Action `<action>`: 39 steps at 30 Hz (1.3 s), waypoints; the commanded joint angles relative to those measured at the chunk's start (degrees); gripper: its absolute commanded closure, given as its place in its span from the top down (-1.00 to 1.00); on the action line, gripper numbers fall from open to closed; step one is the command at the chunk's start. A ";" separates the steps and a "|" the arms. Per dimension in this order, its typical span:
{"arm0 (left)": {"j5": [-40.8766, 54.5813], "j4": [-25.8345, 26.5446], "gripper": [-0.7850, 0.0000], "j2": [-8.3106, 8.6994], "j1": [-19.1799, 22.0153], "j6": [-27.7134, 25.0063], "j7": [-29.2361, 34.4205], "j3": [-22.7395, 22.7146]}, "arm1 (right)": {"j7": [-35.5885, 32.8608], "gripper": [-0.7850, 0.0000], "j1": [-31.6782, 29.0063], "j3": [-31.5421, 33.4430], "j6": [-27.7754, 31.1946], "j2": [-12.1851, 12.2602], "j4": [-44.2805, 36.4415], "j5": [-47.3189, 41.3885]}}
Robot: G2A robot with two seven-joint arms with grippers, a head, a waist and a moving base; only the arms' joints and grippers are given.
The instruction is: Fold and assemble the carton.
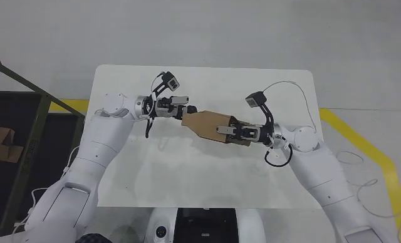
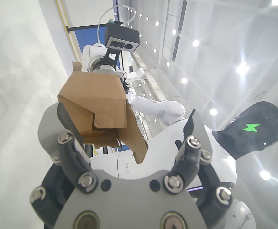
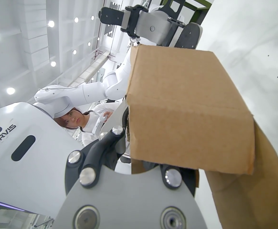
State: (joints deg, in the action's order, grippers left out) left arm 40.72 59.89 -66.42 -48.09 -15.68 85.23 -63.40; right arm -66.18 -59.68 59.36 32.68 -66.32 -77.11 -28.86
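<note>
Hanging above the surface: the carton [image 1: 210,124], brown cardboard, lies lengthwise between the two grippers, over the middle of the white surface [image 1: 263,174].
Carton shape: the body is already opened into a box form, with flat walls and sharp edges.
Carton end at the left arm: the flaps are folded partly inward, and one flap stands out to the side.
Carton end at the right arm: a long flap goes out past the box body, beside the gripper.
Right gripper [image 1: 229,130]: it is at its own end of the carton with the fingers pressed on the cardboard wall, pinching it. One finger [image 3: 119,129] shows on the outside; the other is hidden by the carton.
Left gripper [image 1: 186,111]: it is at the opposite end with the fingers spread wide. One pad [image 2: 66,117] is at the side of the folded end, touching or just beside it, I cannot tell which. The other finger [image 2: 191,125] is well apart from the cardboard.
Around: a yellow floor line [image 1: 341,127] and a dark frame [image 1: 41,114] are beside the surface.
</note>
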 commanded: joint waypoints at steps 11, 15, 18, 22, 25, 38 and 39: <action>-9.84 -0.19 1.00 0.39 0.14 -0.34 -3.14 1.82 | 0.07 -1.00 -0.03 1.03 -0.28 0.21 -0.66 -0.38; -11.40 0.01 1.00 0.48 -0.02 -0.86 -4.09 2.06 | 0.00 -1.00 -0.13 1.59 -0.46 0.36 -1.11 -0.47; -11.82 0.26 1.00 0.55 -0.31 -1.80 -5.20 1.87 | 0.07 -1.00 -0.25 1.78 -0.59 0.41 -1.28 -0.45; -9.33 0.88 1.00 0.74 -0.80 -3.09 -6.01 0.37 | 0.55 -1.00 -0.21 1.75 -0.90 0.43 -0.80 0.32; -8.22 1.94 1.00 0.99 -1.23 -4.25 -5.58 -0.73 | 1.21 -1.00 -0.12 1.36 -1.09 0.33 -0.09 0.98; -18.09 7.01 1.00 1.87 -3.35 -4.98 -8.50 -0.02 | 2.93 -1.00 1.03 0.49 -1.00 -0.10 2.38 1.42; -19.03 7.01 1.00 1.90 -3.35 -4.98 -9.21 0.10 | 2.79 -1.00 0.96 0.60 -0.88 -0.07 2.23 1.23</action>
State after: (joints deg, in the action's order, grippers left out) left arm 22.78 66.92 -64.56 -51.49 -20.75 76.77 -63.41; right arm -63.24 -58.66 59.82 31.64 -66.42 -74.71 -27.44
